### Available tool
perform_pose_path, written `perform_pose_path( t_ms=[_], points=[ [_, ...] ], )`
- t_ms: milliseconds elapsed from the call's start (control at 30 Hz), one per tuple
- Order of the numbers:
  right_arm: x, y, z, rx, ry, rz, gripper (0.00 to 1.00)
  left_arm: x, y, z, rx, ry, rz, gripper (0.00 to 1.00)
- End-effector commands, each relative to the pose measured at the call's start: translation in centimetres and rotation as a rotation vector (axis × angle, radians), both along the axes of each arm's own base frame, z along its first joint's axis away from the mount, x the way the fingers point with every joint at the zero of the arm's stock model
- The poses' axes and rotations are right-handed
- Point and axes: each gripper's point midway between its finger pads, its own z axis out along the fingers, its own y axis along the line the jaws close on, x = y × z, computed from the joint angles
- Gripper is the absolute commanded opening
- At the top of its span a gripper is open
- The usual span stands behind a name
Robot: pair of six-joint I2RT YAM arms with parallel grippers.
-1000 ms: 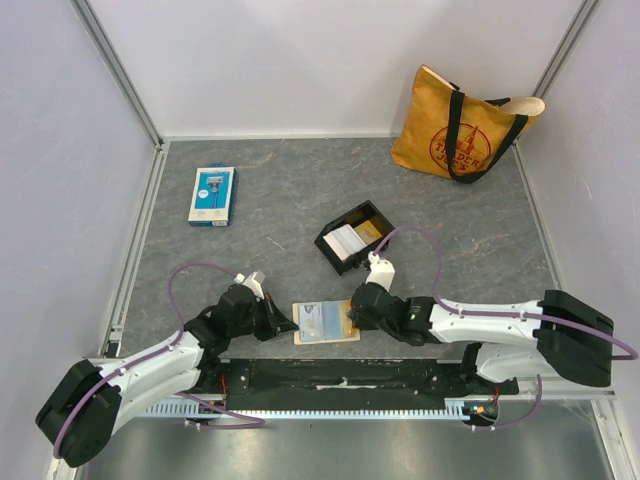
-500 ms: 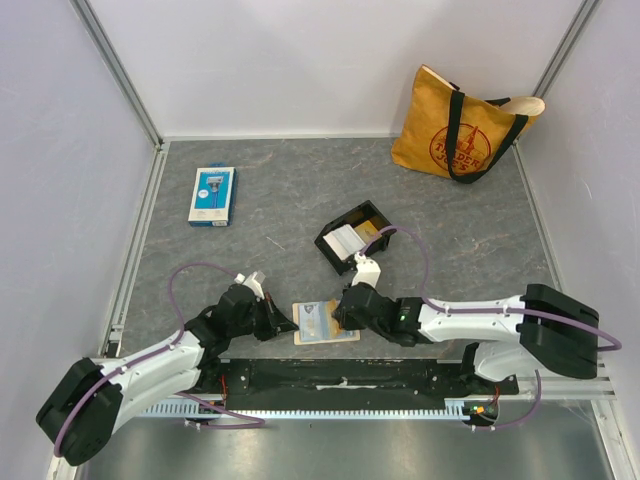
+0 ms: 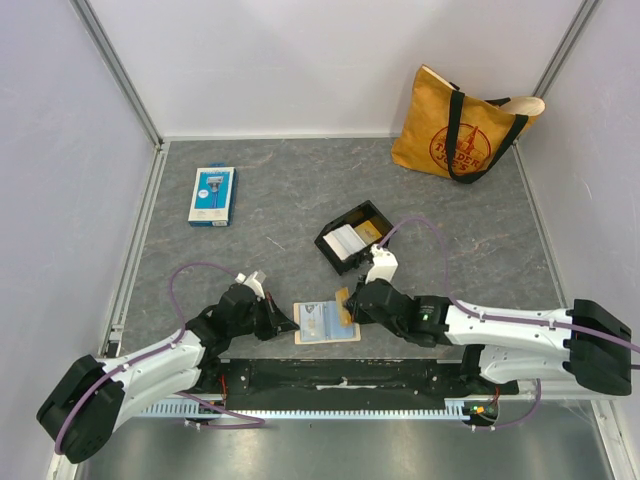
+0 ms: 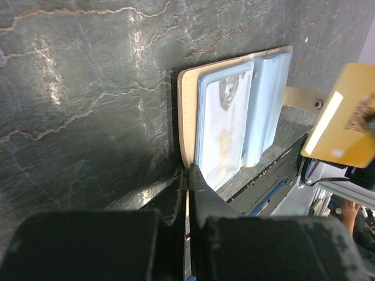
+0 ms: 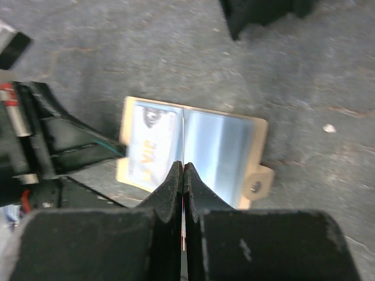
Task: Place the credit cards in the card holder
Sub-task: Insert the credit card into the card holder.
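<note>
While the right gripper point(image 5: 183, 168) had its jaws pressed shut on a gold card point(image 4: 345, 117), seen only as a thin edge between them in the right wrist view, the open card holder point(image 5: 217, 149) lay directly beneath and just ahead of those jaws on the counter point(image 3: 280, 200). The card hung tilted and appeared clear of the holder, over its far right part near the snap tab point(image 5: 258, 178). The holder's long axis ran left to right in the scene. The held card's edge lined up roughly with the fold between the holder's two clear-sleeved halves. The right arm was therefore the one placed to deliver. Judged from this, the coming move called for lowering the card and sliding it into a sleeve, though which side the sleeve mouths opened on could not be made out. The left gripper point(image 4: 190, 174) sat at the holder's left edge, jaws narrow and apparently nipped on the beige cover, steadying it. Farther out, beyond the holder, a black tray point(image 3: 325, 245) held more credit cards point(image 3: 347, 240), nearer the right arm than the left.
</note>
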Motion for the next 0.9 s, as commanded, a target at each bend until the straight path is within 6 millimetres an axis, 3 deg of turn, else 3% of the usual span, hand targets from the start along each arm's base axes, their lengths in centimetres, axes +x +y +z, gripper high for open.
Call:
perform_pose_path(
  t_ms=[0,533,733,867],
  points=[
    [-0.3,-3.6,-3.4,-0.102,0.042,-0.086,0.0,-0.4,0.5,-0.9,0.024,0.012,0.002,0.02],
    [-0.9,-3.6,-7.7,-0.165,0.109,-0.096,0.0,-0.3,0.4,-0.7,0.024,0.009,-0.001,0.02],
    [-1.5,-2.4,-9.5,-0.175,0.163,-0.07,0.0,-0.3,0.4,-0.9,0.027,0.013,-0.001,0.02],
    [-1.3,-1.2,-9.3,-0.164,0.161,-0.044,0.0,-0.3,0.4,-0.9,0.023,0.011,-0.002,0.02]
  ],
)
